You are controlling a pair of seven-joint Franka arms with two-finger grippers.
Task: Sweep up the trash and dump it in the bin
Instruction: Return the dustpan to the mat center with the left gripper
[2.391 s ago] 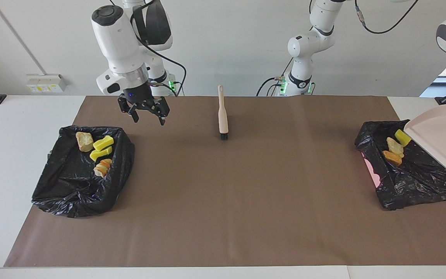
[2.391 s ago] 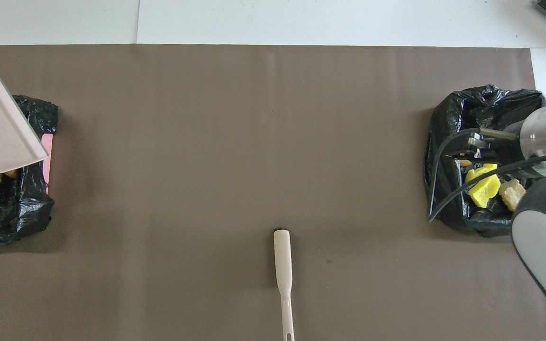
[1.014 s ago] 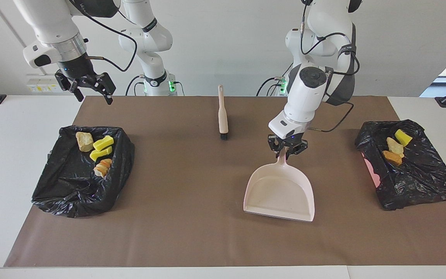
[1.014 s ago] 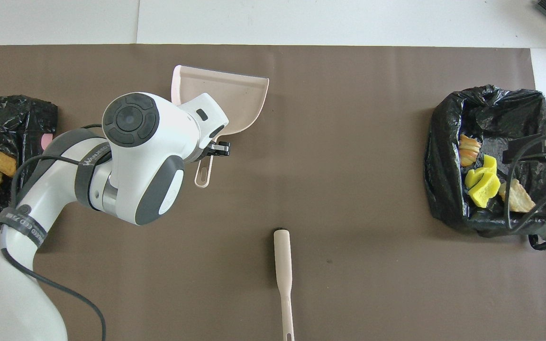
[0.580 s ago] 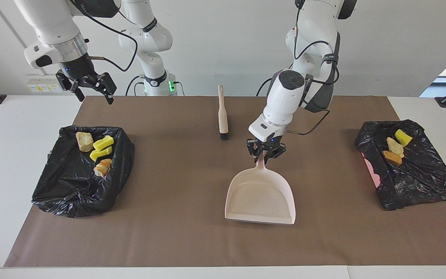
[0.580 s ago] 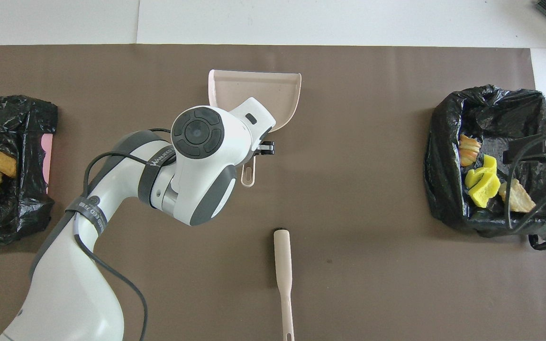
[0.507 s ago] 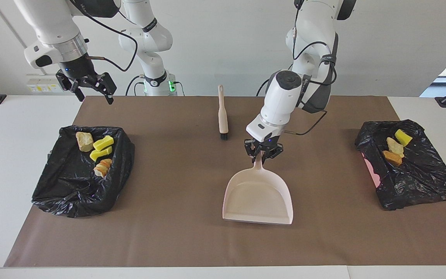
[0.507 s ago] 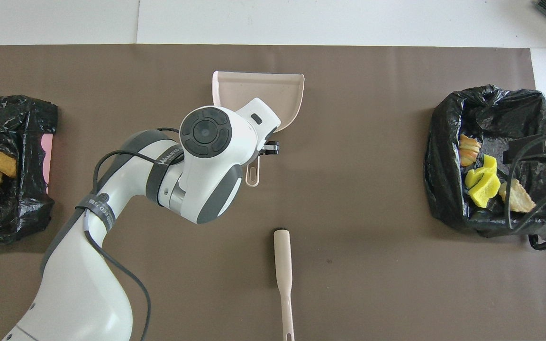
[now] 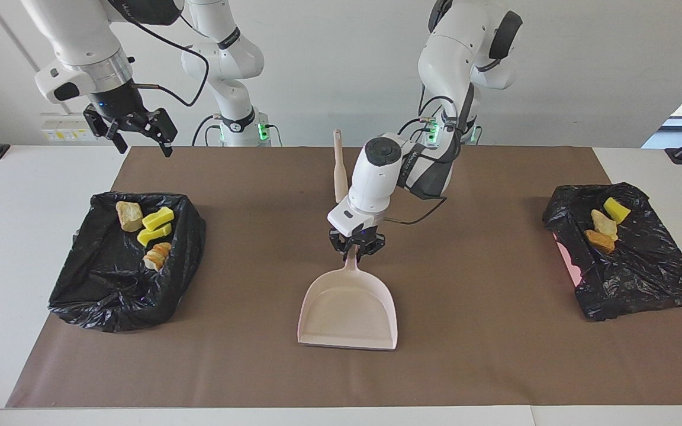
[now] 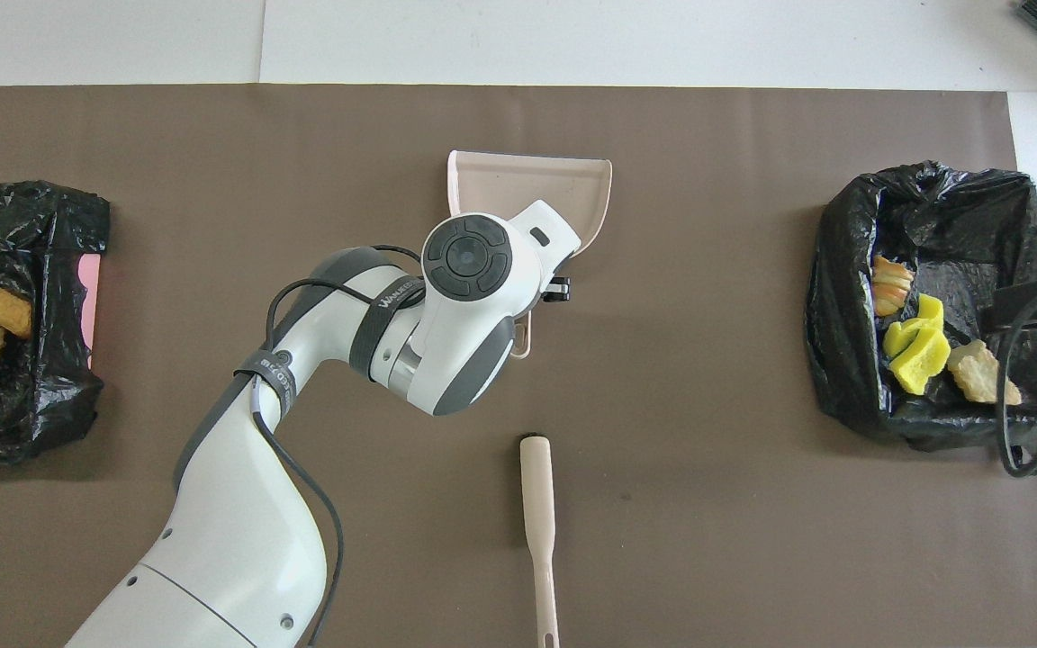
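Yellow sponge scraps and tan pastry lumps, the trash [image 9: 147,228], fill black bags [image 9: 625,248] at both desk ends. The left gripper [image 9: 357,251], clamped on the pink dustpan [image 9: 348,310], has carried it down to mid-desk; the right gripper [image 9: 131,131] hangs open.

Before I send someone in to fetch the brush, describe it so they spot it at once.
On the brown mat, near its middle, lies the brush, nearer the robots than the pink dustpan held by the left gripper. It is a slim beige handle with black bristles.

A robotics lab: two mounted arms [image 9: 376,171] at a papered table [image 9: 21,248].
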